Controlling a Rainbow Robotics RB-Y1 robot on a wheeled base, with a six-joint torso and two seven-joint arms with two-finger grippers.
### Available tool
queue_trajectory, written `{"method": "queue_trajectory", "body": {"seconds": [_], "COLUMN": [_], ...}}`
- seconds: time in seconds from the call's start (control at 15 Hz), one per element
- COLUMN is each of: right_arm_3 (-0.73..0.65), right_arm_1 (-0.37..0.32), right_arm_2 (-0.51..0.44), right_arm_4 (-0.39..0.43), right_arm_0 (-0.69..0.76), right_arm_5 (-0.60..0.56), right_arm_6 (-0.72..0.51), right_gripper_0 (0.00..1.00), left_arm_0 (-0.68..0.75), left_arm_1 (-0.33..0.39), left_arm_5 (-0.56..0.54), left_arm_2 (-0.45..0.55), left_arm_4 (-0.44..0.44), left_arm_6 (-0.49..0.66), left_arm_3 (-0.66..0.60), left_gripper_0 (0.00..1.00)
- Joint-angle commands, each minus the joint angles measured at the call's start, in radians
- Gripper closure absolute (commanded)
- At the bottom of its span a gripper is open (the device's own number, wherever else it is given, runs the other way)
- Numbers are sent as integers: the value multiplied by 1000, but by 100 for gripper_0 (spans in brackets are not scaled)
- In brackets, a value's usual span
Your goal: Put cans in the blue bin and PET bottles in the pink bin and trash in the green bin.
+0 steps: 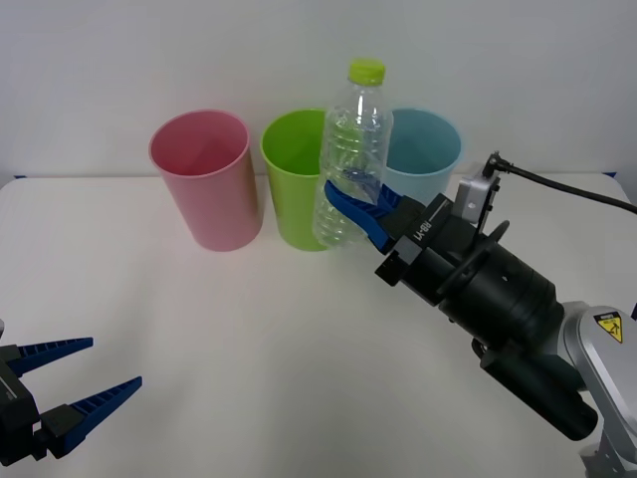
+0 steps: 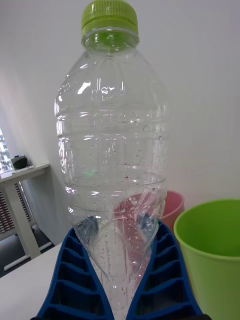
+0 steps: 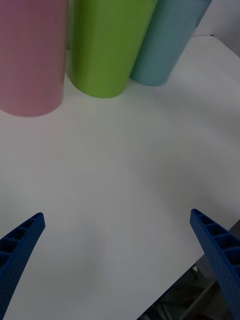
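White desk (image 1: 249,378), smooth, matte. Three tapered plastic bins in a far row: pink bin (image 1: 204,179) left, green bin (image 1: 296,179) middle, blue bin (image 1: 428,154) right. Right gripper (image 1: 360,209) holds the PET bottle (image 1: 350,164) upright, jaws clamped on its crinkled lower body, before the green bin. Transport step; next, judged: carry left over pink, release. Left gripper (image 1: 85,383) near left, jaws apart, idle

A clear, glossy plastic bottle (image 1: 350,169), ribbed and crinkled, with a ridged yellow-green plastic cap (image 1: 365,71), sits between ribbed blue plastic fingers (image 2: 167,270). Smooth, softly shiny plastic forms the pink bin (image 1: 204,179), green bin (image 1: 294,184) and blue bin (image 1: 430,149) on a matt white table (image 1: 249,378).
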Motion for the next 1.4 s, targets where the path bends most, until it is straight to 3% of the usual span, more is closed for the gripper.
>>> {"method": "queue_trajectory", "body": {"seconds": [0.07, 0.33, 0.67, 1.07, 1.4], "right_arm_3": [17, 150, 379, 698, 913], "right_arm_1": [0, 0, 9, 138, 164], "right_arm_2": [77, 172, 301, 316, 384], "right_arm_4": [98, 106, 50, 66, 86], "right_arm_0": [-113, -324, -594, -824, -987], "right_arm_5": [117, 251, 429, 484, 531], "right_arm_6": [-108, -134, -156, -137, -125], "right_gripper_0": [100, 100, 100, 100, 100], "left_arm_0": [0, 0, 0, 0, 0], "left_arm_1": [0, 0, 0, 0, 0], "left_arm_5": [0, 0, 0, 0, 0], "left_arm_2": [0, 0, 0, 0, 0], "left_arm_4": [0, 0, 0, 0, 0], "left_arm_6": [0, 0, 0, 0, 0], "left_arm_3": [0, 0, 0, 0, 0], "left_gripper_0": [0, 0, 0, 0, 0]}}
